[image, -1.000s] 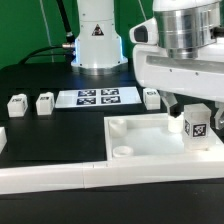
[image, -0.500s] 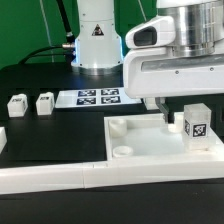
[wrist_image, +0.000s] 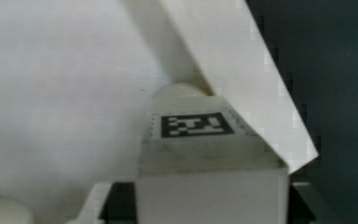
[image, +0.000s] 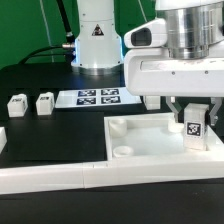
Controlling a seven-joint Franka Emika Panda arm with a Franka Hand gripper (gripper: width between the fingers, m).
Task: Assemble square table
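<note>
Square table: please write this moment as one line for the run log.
hand: shut on leg | leg: upright, over tabletop, toward exterior view's right | seated in socket: cannot tell

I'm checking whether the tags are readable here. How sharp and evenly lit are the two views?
Exterior view: evenly lit, fairly sharp; the marker board tags read clearly, the tag on the leg at the tool is small but legible. Wrist view: close and soft, white surfaces wash out, yet the one tag in view is recognisable.
</note>
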